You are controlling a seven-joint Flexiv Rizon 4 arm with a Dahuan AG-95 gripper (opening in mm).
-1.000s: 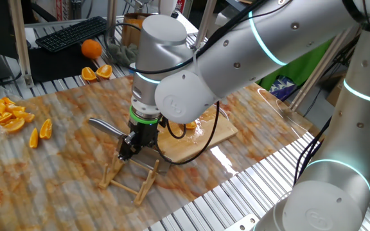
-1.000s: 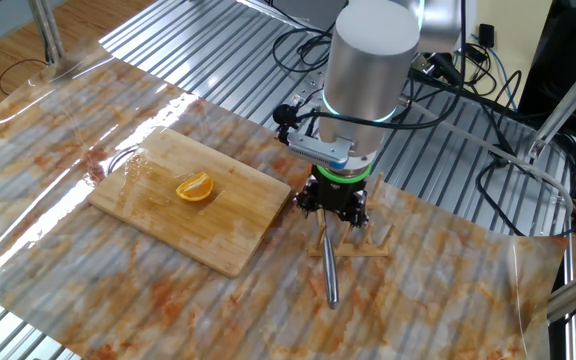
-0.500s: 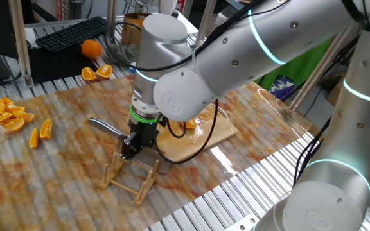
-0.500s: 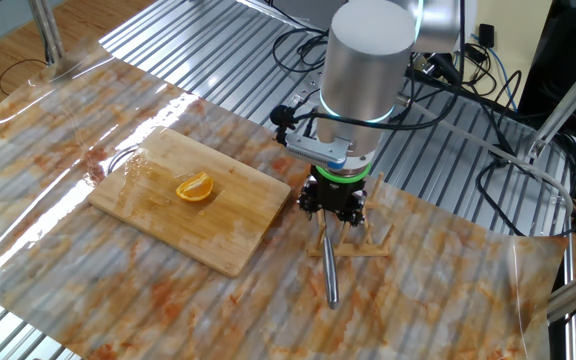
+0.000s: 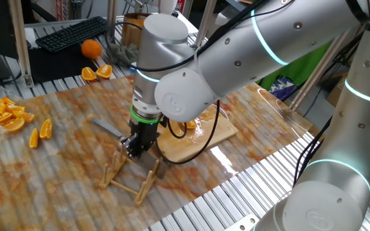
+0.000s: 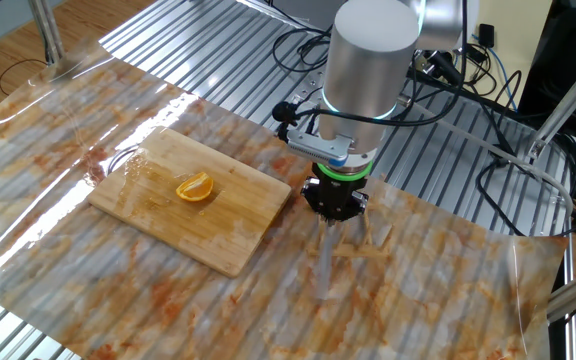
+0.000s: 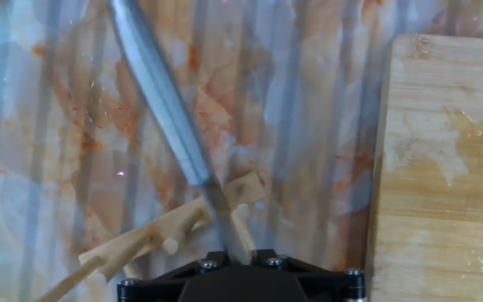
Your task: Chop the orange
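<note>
Since the earlier frames, my black two-finger gripper (image 6: 333,205) has narrowed from wide apart to nearly together, and the steel knife handle (image 7: 162,92) now appears blurred in both fixed views. My fingers clamp the knife by its blade, just past the handle, above the small wooden rack (image 5: 130,174).

Only the hand view shows the handle sharply: it runs diagonally toward the upper left of that picture, with the blade crossing a wooden bar of the rack. Only the other fixed view shows the small crescent-shaped orange piece (image 6: 195,188) whole; in one fixed view my arm partly hides it. The piece lies near the middle of the rectangular bamboo cutting board (image 6: 158,213), well apart from my gripper, its long axis running lower left to upper right in that picture.

My hand points straight down just beside the board's edge, with the silver wrist housing (image 5: 166,61) directly above it.
</note>
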